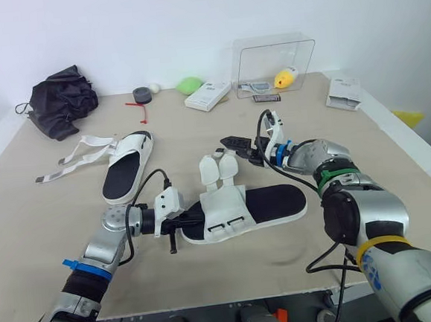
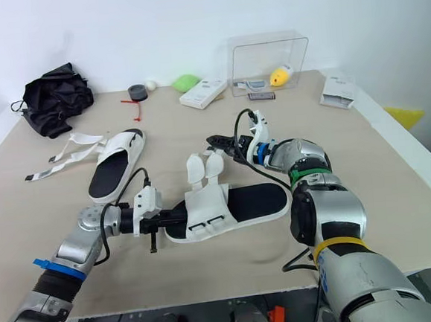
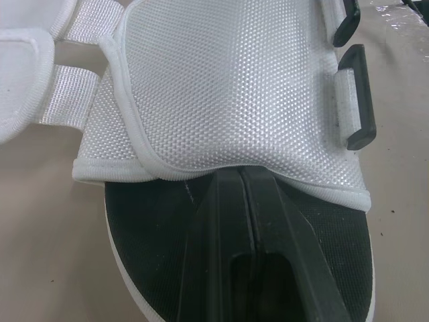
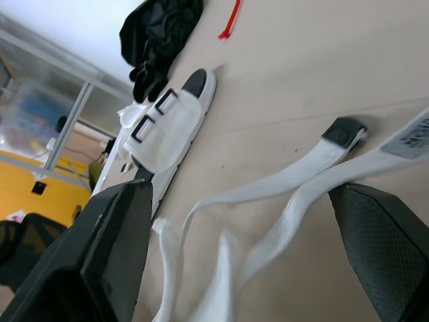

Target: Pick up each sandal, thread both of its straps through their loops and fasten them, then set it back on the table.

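The near sandal (image 1: 275, 201) lies mid-table, black footbed up, its white upper (image 1: 225, 205) carrying two black loops (image 3: 355, 97). Its two white straps (image 1: 220, 168) stand unthreaded on the far side. My left gripper (image 1: 184, 223) is shut, its joined fingers (image 3: 244, 221) resting on the footbed at the toe, tips against the upper's edge. My right gripper (image 1: 238, 144) hovers open just beyond the strap ends; its spread fingers (image 4: 100, 268) frame the white webbing of these raised straps. A second sandal (image 1: 126, 166) lies at the left, straps (image 1: 73, 159) splayed flat.
A black bag (image 1: 62, 106) sits at the back left. Along the back are a tape roll (image 1: 141, 94), a green object (image 1: 189, 85), a white box (image 1: 207, 96) and a clear case (image 1: 275, 67). Another white box (image 1: 343, 91) lies near the right edge.
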You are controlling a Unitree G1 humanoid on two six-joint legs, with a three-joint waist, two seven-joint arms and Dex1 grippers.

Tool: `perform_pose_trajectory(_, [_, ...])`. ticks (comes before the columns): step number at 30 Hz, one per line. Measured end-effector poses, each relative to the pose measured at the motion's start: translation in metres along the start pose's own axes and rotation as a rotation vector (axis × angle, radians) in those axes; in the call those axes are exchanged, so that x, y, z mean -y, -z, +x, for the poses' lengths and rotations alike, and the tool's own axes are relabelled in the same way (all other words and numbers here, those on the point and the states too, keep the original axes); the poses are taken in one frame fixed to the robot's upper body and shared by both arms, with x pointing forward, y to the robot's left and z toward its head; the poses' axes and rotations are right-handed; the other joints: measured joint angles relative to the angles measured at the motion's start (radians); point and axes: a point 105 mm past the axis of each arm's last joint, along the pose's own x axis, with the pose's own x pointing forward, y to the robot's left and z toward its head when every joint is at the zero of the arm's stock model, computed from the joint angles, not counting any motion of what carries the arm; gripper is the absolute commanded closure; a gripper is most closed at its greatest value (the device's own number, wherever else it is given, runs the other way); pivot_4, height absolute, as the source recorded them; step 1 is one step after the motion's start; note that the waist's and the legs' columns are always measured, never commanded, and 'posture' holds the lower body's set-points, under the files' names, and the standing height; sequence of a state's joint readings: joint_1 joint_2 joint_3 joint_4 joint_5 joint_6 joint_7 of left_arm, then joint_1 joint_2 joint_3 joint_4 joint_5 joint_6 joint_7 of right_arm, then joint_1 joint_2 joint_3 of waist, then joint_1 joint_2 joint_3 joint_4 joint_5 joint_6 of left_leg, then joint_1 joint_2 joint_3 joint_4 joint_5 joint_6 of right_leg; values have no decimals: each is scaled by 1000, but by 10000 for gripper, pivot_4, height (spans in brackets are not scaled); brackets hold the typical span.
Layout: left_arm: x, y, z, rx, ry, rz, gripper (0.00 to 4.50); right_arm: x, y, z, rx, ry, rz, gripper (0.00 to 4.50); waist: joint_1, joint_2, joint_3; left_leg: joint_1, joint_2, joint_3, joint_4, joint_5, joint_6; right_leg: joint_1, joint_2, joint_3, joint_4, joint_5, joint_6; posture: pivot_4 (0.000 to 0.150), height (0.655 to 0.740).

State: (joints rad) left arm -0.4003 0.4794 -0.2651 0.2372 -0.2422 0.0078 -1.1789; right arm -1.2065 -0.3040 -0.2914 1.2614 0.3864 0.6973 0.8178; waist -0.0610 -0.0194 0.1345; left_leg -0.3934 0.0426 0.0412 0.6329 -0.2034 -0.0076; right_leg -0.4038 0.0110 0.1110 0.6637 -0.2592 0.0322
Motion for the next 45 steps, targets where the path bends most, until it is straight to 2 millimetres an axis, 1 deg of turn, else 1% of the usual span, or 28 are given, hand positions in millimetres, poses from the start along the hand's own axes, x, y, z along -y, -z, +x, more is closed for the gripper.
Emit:
perform_pose_trajectory(4, [1, 0, -1, -1, -2, 4, 45000, -1, 0, 3, 1, 8, -14, 398, -3, 0, 0, 0, 0, 0, -2, 0, 0, 1, 0, 0, 0, 0, 0, 1500, 7400])
perform_pose_trajectory(9, [1, 0, -2, 0, -4, 4, 45000, -1, 9, 9, -39, 20, -20, 398, -3, 0, 0, 0, 0, 0, -4, 0, 0, 1, 0, 0, 0, 0, 0, 1500, 7400])
perform_pose_trajectory(11, [2, 0, -2, -1, -4, 0, 45000, 3, 13, 9, -67, 51, -35, 398, -4, 0, 0, 0, 0, 0, -4, 0, 0, 0, 0, 0, 0, 0, 0, 1500, 7400])
perform_pose_trajectory(14, [2, 0, -2, -1, -5, -1, 45000, 10, 20, 8, -99, 101, -39, 7968, -5, 0, 0, 0, -1, 0, -4, 0, 0, 0, -1, 0, -1, 0, 0, 1500, 7400])
perform_pose_trajectory(15, [2, 0, -2, -1, -6, -2, 45000, 12, 21, 8, -106, 117, -43, 11803, -5, 0, 0, 0, -1, 0, -4, 0, 0, 0, -1, 0, -1, 0, 0, 1500, 7400])
perform_pose_trajectory(17, [2, 0, -2, -1, -11, -2, 45000, 14, 21, 7, -104, 127, -42, 22024, -6, 0, 0, 0, -1, 0, -4, 0, 0, 0, -1, 0, -1, 0, 0, 1500, 7400])
perform_pose_trajectory(20, [2, 0, -2, 0, -15, -3, 45000, 14, 19, 7, -90, 127, -42, 35998, -6, 0, 0, 0, -1, 0, -4, 0, 0, -1, -1, 0, -1, 0, 0, 1500, 7400])
perform_pose_trajectory(21, [3, 0, -2, 0, -16, -3, 45000, 14, 18, 7, -86, 126, -43, 42045, -6, 0, 0, 0, -1, 0, -4, 0, 0, -1, -1, 0, -1, 0, 0, 1500, 7400])
perform_pose_trajectory(22, [3, 0, -2, 1, -17, -3, 45000, 14, 18, 7, -84, 125, -42, 43729, -7, 0, 0, 0, -1, 0, -5, 0, 0, -1, -1, 0, -1, 0, 0, 1500, 7400])
perform_pose_trajectory(29, [4, -1, -1, 3, -17, -3, 45000, 9, 16, 10, -63, 87, -59, 43729, -7, 0, 0, 0, -3, 0, -7, 0, 0, 0, -2, 0, -2, 0, 0, 1500, 7400])
perform_pose_trajectory(32, [4, -1, -1, 3, -17, -3, 45000, 4, 11, 12, -44, 53, -120, 43729, -7, 0, 0, 0, -3, 0, -7, 0, 0, 0, -2, 0, -2, 0, 0, 1500, 7400])
perform_pose_trajectory(33, [4, -1, -1, 4, -18, -3, 45000, 0, 6, 13, -31, 29, -207, 43729, -7, 0, 0, 0, -3, 0, -8, 0, 0, 0, -2, 0, -3, 0, 1, 1500, 7400])
perform_pose_trajectory(35, [4, -1, -1, 3, -19, -4, 45000, -8, 1, 14, -12, -21, -308, 43729, -7, 0, 0, 0, -3, -1, -8, 0, 0, 0, -2, 0, -3, -1, 1, 1500, 7400])
perform_pose_trajectory(36, [4, -1, -1, 3, -20, -6, 45000, -17, 0, 13, -16, -89, -439, 43729, -7, 0, 0, 0, -3, -1, -8, 0, 0, 0, -2, 0, -3, -1, 1, 1500, 7400])
perform_pose_trajectory(38, [4, -1, -1, 3, -20, -6, 45000, -23, 1, 11, -21, -135, -516, 43729, -8, 0, 0, 0, -4, -1, -8, 0, 0, 0, -2, 0, -3, -1, 1, 1500, 7400])
perform_pose_trajectory(39, [4, -1, -1, 5, -18, -6, 45000, -30, 3, 5, -20, -189, -609, 43729, -7, -1, 0, 0, -4, -2, -9, 0, 0, 1, -3, 0, -4, -1, 1, 1500, 7400])
perform_pose_trajectory(41, [6, -1, 0, 9, -14, -9, 45000, -40, 14, -5, -28, -268, -755, 43729, -6, -1, -1, 0, -4, -3, -10, 0, 0, 2, -2, -1, -5, -2, 2, 1500, 7400])
perform_pose_trajectory(43, [6, -1, 0, 10, -8, -6, 45000, -49, 27, -17, -19, -305, -925, 43729, -5, -1, -1, 0, -4, -2, -12, 0, 0, 2, -3, 0, -6, -2, 3, 1500, 7400])
perform_pose_trajectory(45, [6, -2, 0, 10, -6, -5, 45000, -62, 37, -27, 5, -345, -1088, 43729, -5, -1, -1, -1, -5, -2, -12, 0, 0, 3, -4, 0, -6, -2, 3, 1500, 7400])
